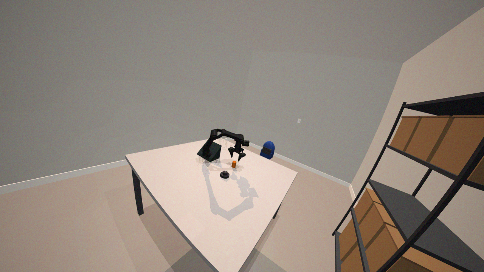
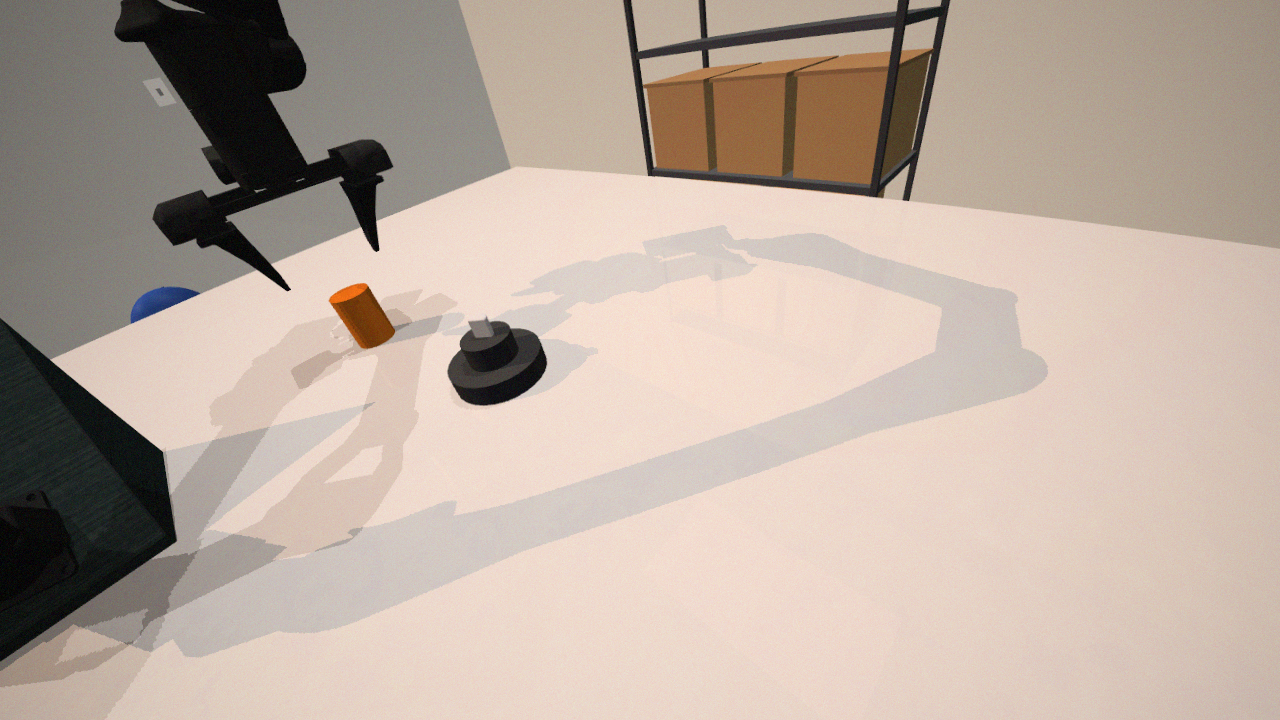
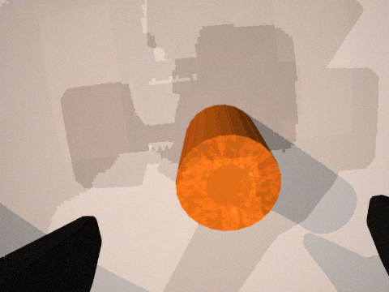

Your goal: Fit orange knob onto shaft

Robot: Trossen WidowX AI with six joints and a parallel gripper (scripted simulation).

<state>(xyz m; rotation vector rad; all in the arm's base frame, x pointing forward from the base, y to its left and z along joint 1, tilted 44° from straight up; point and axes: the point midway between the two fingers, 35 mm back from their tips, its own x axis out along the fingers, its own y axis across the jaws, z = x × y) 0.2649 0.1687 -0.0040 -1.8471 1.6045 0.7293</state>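
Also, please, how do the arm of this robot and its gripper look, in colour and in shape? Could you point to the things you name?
The arm [image 1: 225, 133] [image 2: 214, 98] is black, with slim links and bulkier joints. The gripper [image 1: 235, 158] [image 2: 332, 269] is black too: a straight crossbar with a blocky housing at each end, and two fingers that taper to narrow tips. I can make out no markings on them.

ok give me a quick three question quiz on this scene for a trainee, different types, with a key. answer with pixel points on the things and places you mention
1. True or false: the orange knob [image 1: 233, 164] [image 2: 362, 316] [image 3: 228, 183] is seated on the round pedestal [image 1: 224, 175] [image 2: 497, 368].
2. Multiple choice: the gripper [image 1: 235, 158] [image 2: 332, 270] [image 3: 237, 224] is
a) shut on the knob
b) open above the knob
c) shut on the shaft
3. Fill in: the shaft [image 2: 481, 327] on the pedestal is ____ in colour.

Key: 1 false; 2 b; 3 silver
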